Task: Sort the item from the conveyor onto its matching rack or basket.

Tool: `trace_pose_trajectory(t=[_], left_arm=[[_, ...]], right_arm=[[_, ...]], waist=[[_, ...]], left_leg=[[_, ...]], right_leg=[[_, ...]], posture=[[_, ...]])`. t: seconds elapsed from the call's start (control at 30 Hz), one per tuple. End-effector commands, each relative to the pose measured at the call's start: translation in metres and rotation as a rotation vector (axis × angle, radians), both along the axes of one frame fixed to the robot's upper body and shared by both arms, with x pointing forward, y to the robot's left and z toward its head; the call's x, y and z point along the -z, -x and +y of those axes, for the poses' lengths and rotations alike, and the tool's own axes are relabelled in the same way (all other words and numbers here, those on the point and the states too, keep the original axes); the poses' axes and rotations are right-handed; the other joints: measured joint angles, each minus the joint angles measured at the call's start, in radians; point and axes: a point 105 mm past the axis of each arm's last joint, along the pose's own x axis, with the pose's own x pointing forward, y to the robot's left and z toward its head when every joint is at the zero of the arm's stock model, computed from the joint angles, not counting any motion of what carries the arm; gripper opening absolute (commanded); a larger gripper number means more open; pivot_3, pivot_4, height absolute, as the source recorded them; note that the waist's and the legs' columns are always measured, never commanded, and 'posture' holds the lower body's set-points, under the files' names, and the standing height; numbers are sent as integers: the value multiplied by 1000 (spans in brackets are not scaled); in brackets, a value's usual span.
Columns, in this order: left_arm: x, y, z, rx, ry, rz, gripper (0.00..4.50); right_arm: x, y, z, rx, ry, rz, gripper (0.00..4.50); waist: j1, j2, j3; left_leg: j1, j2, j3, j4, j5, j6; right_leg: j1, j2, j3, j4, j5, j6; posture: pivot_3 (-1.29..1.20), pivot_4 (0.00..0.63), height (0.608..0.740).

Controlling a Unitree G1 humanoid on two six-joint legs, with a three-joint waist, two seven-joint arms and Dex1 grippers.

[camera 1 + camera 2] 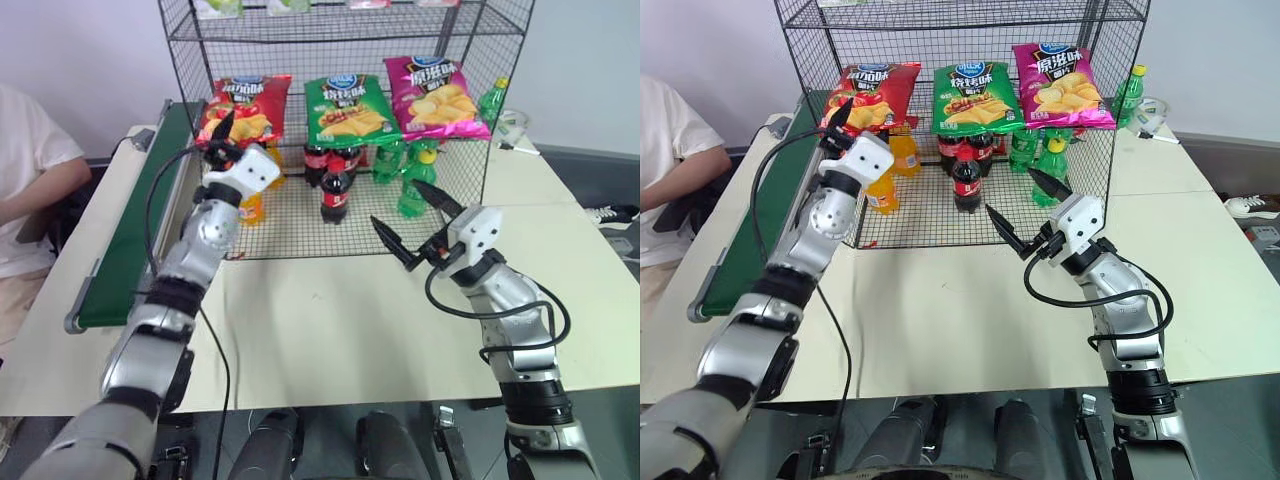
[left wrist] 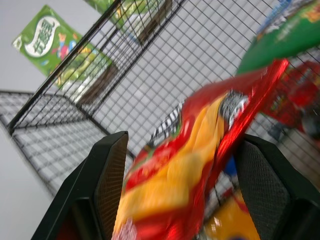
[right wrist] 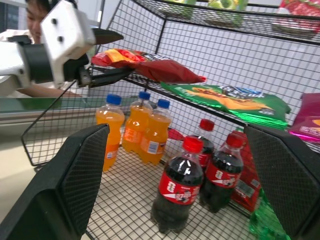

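Resting on the left end of the tall black wire-mesh rack's [image 1: 190, 70] chip shelf, beside the green chip bag [image 1: 348, 106] and the pink chip bag [image 1: 436, 94], the red crinkly bag of potato chips [image 1: 246, 108] appears placed, so the sort looks essentially done, with only withdrawal of the left claw [image 1: 222, 138] left; its fingers stand apart at the bag's front edge, gripping nothing, while the right claw [image 1: 412, 222] hangs spread and empty over the bench [image 1: 330, 330]. The eye views take in the long dark-green conveyor belt [image 1: 140, 240] along the bench's left edge, while the right wrist view shows orange soda bottles [image 3: 132, 131] and cola bottles [image 3: 195, 182] under the shelf.
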Motion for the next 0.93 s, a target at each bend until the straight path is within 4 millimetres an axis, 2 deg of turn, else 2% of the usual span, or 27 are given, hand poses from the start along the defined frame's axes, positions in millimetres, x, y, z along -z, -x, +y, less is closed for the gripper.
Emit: trace_pose_trajectory(t=[0.03,0.17,0.33,0.43,0.47,0.57,0.63,0.73,0.93], left_arm=[[-27,21,-7,95,50,-62,3316],[-20,53,-5,319,289,63,3316],[-11,84,15,437,349,189,3316],[13,99,69,395,506,401,3316],[19,102,78,388,546,450,3316],[31,126,94,404,482,547,3316],[44,139,111,340,445,618,3316],[57,159,132,352,436,695,3316],[66,160,178,216,362,713,3316]], right_arm=[[-10,3,1,-17,-6,-41,4500],[-11,3,-5,-5,2,-42,4500],[-10,6,-12,7,15,-40,4500],[-7,16,-24,-25,45,4,4500],[-7,19,-27,-37,51,17,4500],[0,37,-35,-133,126,107,4500],[8,49,-46,-193,178,207,4500],[16,60,-73,-196,250,322,4500],[18,59,-105,-98,303,333,4500]], waist=[[2,0,0],[-3,1,0],[-5,1,-1],[-5,2,-1],[-5,3,-1],[1,3,-1],[7,3,-1],[18,3,-1],[25,3,-1]], left_leg=[[0,0,0,0,0,0],[0,0,0,0,0,0],[1,2,0,0,0,0],[1,2,0,-1,0,0],[1,2,0,-1,0,0],[1,2,0,-1,-1,1],[1,2,0,-1,-2,2],[2,2,1,0,-2,3],[2,2,2,-1,-3,3]], right_leg=[[0,0,0,0,0,0],[0,-1,1,-1,0,0],[0,1,2,-1,0,-1],[0,1,3,-1,0,-1],[0,1,3,-2,0,-1],[1,1,3,-2,0,-1],[2,-1,3,-3,0,-2],[4,-3,3,-5,-2,-6],[4,-5,2,-6,-4,-8]], posture=[[0,150,740],[0,150,740],[0,150,740],[0,150,740],[0,150,740],[0,150,740],[0,150,740],[0,150,740],[0,150,740]])
